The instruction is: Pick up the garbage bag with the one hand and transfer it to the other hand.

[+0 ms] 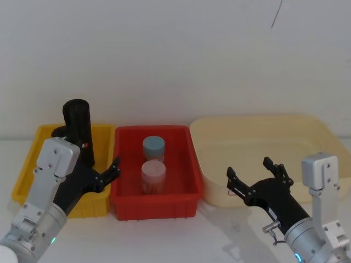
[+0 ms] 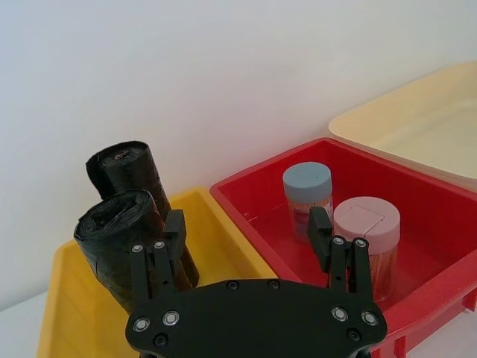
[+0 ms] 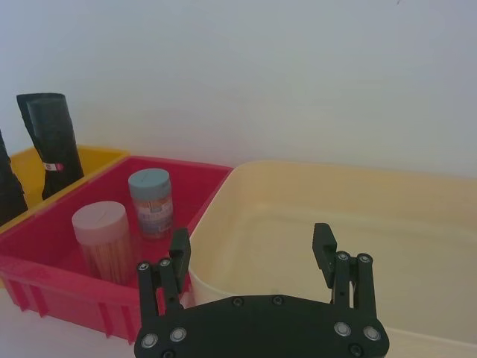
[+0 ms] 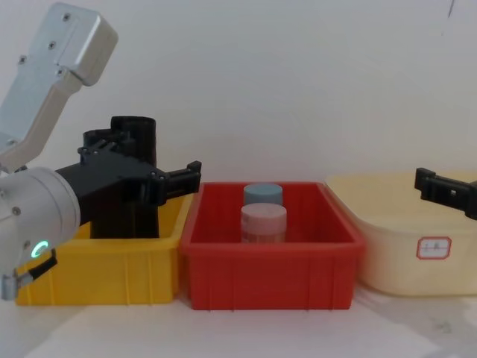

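Note:
Two black rolls stand upright in the yellow bin (image 2: 223,246). The nearer plain one is the garbage bag (image 2: 112,242), also at the edge of the right wrist view (image 3: 7,190). Behind it stands the taller roll (image 1: 77,129) with a red-and-white band (image 3: 49,145). My left gripper (image 2: 247,233) hovers open over the yellow bin's inner side (image 1: 88,156), one finger (image 2: 175,231) close beside the garbage bag, holding nothing. My right gripper (image 1: 249,171) is open and empty in front of the cream tub (image 3: 251,242).
A red bin (image 1: 156,204) sits in the middle holding a blue-lidded jar (image 1: 153,147) and a pink-lidded jar (image 1: 153,174). A large cream tub (image 1: 263,137) stands at the right. A white wall is close behind all the bins.

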Motion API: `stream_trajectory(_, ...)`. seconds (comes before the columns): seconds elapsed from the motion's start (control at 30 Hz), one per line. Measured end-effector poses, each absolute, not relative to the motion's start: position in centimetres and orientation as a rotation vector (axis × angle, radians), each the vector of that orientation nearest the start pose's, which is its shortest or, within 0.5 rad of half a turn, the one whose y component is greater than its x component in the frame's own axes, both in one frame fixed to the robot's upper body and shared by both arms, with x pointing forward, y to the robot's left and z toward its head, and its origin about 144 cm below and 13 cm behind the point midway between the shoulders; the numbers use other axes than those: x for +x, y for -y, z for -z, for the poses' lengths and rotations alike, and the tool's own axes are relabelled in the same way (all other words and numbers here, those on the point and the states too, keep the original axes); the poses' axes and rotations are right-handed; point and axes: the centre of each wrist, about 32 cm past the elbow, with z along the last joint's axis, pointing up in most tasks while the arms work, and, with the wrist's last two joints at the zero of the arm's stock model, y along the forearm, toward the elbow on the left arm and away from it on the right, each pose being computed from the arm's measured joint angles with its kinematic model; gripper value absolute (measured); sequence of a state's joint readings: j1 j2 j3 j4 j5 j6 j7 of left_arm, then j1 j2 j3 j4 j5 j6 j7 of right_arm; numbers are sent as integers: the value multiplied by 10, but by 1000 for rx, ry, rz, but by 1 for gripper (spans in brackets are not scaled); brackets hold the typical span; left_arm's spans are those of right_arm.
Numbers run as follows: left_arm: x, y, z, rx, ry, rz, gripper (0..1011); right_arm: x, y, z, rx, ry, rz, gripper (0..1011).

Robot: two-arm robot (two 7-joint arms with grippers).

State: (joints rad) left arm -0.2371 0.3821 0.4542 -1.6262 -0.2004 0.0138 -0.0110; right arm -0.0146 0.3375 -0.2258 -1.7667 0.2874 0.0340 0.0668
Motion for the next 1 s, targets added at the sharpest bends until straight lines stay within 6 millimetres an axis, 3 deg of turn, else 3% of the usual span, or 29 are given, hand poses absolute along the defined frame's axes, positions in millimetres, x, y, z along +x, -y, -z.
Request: stream_trajectory(1.0,492,-198,-1204,61,268,-1124,1000,443,237,-1189,26,75,1230,1001)
